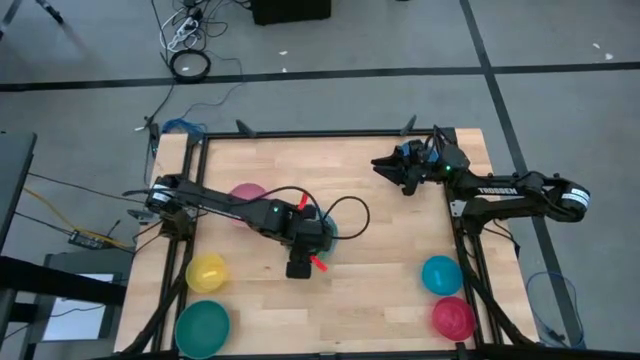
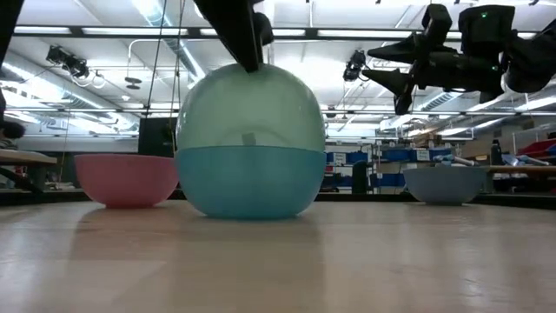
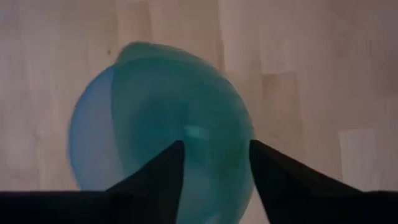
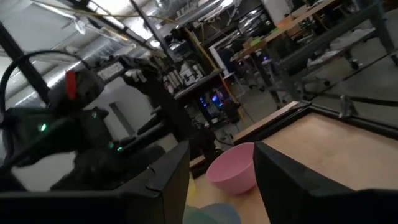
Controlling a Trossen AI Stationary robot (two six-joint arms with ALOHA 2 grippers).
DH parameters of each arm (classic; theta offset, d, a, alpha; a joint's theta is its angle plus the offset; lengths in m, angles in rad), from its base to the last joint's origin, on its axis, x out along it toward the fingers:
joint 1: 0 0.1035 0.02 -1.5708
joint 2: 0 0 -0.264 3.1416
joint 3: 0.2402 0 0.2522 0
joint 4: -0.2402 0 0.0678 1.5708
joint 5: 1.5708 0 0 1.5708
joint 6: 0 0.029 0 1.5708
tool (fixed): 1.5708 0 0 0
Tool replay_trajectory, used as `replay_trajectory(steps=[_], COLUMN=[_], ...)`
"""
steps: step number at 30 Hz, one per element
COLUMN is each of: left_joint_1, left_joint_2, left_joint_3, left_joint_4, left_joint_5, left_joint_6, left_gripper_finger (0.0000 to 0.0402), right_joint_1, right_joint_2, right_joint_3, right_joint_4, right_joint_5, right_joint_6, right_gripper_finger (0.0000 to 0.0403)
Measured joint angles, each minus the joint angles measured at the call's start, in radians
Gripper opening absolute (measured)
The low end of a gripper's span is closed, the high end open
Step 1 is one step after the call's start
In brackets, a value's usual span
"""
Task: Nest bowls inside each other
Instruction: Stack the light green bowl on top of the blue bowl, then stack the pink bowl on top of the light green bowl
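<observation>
At the table's middle a translucent green bowl [image 2: 250, 109] lies upside down, its rim on the rim of an upright blue bowl [image 2: 250, 183], so the two form a ball. The left wrist view shows the green bowl [image 3: 186, 118] covering most of the blue bowl [image 3: 90, 134]. My left gripper [image 3: 214, 155] hovers open over this pair [image 1: 327, 232], pointing steeply down, with the green bowl's dome showing between its fingers. My right gripper [image 1: 385, 165] stands open and high near the far right corner, holding nothing [image 4: 221, 165]. My left gripper: in the low view a dark fingertip [image 2: 250, 63] ends right at the top of the green bowl's upturned bottom [image 2: 252, 74]. I cannot tell whether it touches the bowl. The fingers stand apart, coming from above.
A pink bowl [image 1: 247, 195] sits left of the pair toward the far edge. A yellow bowl [image 1: 207, 272] and a teal bowl [image 1: 203, 328] stand at the near left, and a blue bowl [image 1: 441, 275] and a red bowl [image 1: 452, 317] at the near right. Bare wood [image 1: 380, 300] lies between.
</observation>
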Motion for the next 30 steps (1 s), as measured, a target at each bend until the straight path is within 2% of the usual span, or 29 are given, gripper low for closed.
replay_trajectory(steps=[5, 10, 19, 25, 30], left_joint_1=[0.0, -0.005, -0.022, -0.024, -0.022], left_joint_2=[-0.001, -0.001, 0.045, 0.122, 0.15], left_joint_3=[0.005, 0.004, 0.002, 0.002, 0.001], left_joint_4=[-0.01, -0.021, 0.003, 0.094, 0.095], left_joint_5=[-0.001, -0.007, -0.003, 0.061, 0.04], left_joint_6=[-0.022, -0.091, -0.11, -0.098, -0.105], left_gripper_finger=[0.0242, 0.0257, 0.0221, 0.0191, 0.018], right_joint_1=[0.0, -0.001, -0.002, -0.002, -0.002], right_joint_2=[0.0, 0.0, 0.0, 0.0, 0.0], right_joint_3=[0.0, 0.0, 0.0, 0.0, 0.0], right_joint_4=[0.0, -0.001, -0.001, -0.002, -0.004], right_joint_5=[0.004, 0.005, 0.038, 0.038, 0.037], right_joint_6=[0.001, 0.001, 0.001, 0.001, 0.001], right_gripper_finger=[0.0196, 0.0205, 0.0199, 0.0196, 0.0195])
